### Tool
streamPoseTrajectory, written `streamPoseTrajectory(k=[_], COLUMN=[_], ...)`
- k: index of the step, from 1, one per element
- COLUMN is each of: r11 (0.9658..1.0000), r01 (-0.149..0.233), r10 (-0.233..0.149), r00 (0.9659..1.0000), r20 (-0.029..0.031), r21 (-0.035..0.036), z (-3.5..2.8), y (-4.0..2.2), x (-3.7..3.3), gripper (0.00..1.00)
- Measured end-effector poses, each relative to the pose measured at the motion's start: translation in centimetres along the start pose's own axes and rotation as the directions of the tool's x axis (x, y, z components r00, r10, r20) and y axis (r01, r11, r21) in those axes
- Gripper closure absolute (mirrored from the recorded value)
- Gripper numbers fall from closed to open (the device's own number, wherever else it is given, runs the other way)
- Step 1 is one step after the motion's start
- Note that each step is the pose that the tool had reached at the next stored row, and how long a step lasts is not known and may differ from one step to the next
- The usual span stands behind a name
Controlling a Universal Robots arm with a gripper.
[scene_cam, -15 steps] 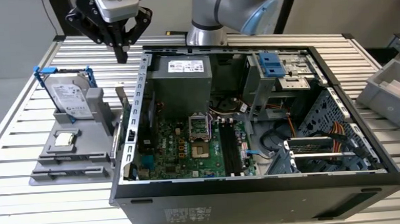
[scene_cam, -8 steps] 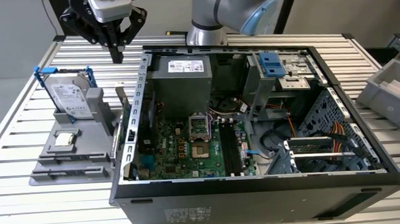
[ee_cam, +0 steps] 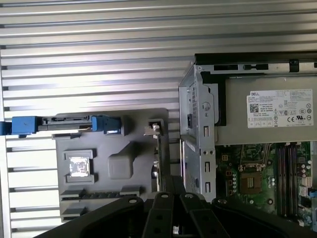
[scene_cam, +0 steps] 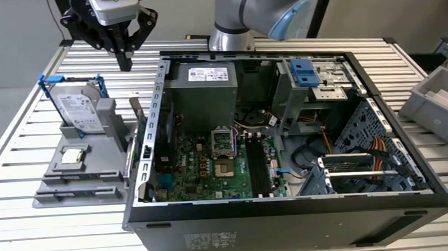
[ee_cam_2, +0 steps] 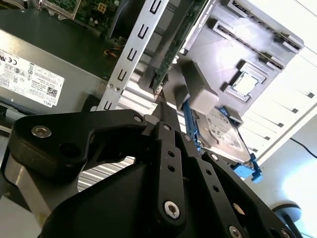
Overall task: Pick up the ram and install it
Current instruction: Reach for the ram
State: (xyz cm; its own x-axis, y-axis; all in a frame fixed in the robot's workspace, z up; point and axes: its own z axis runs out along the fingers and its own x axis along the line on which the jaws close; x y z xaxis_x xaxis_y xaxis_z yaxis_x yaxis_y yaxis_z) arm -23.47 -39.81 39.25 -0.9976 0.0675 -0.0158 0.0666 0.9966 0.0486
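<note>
The ram (scene_cam: 136, 114) is a thin stick in the low slots at the front of a grey holder (scene_cam: 79, 173), just outside the computer case's left wall in the exterior view. My gripper (scene_cam: 124, 63) hangs high above the table near the green expansion card's far end, shut, with nothing between its fingers. In the second wrist view the gripper's tip (ee_cam_2: 161, 106) points toward the end of the expansion card, still high above it. The first wrist view shows the expansion card edge-on, just ahead of the gripper (ee_cam: 171, 186). The black motherboard slots (scene_cam: 258, 164) lie inside the open case.
The open computer case (scene_cam: 290, 205) takes up the middle of the slatted table. On the grey holder stand a silver hard drive in a blue frame (scene_cam: 77, 107) and a small square processor chip (scene_cam: 72, 155). A grey bin (scene_cam: 438, 100) sits at the exterior view's right.
</note>
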Motion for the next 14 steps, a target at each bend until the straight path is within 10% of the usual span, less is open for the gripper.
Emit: streamPoseTrajectory(k=[14], r11=[1.0000], r01=[0.000], r10=[0.000], r00=[1.0000], r20=[-0.0002], r21=[0.0000], z=[-0.03], y=[-0.12], x=[1.72], gripper=[1.00])
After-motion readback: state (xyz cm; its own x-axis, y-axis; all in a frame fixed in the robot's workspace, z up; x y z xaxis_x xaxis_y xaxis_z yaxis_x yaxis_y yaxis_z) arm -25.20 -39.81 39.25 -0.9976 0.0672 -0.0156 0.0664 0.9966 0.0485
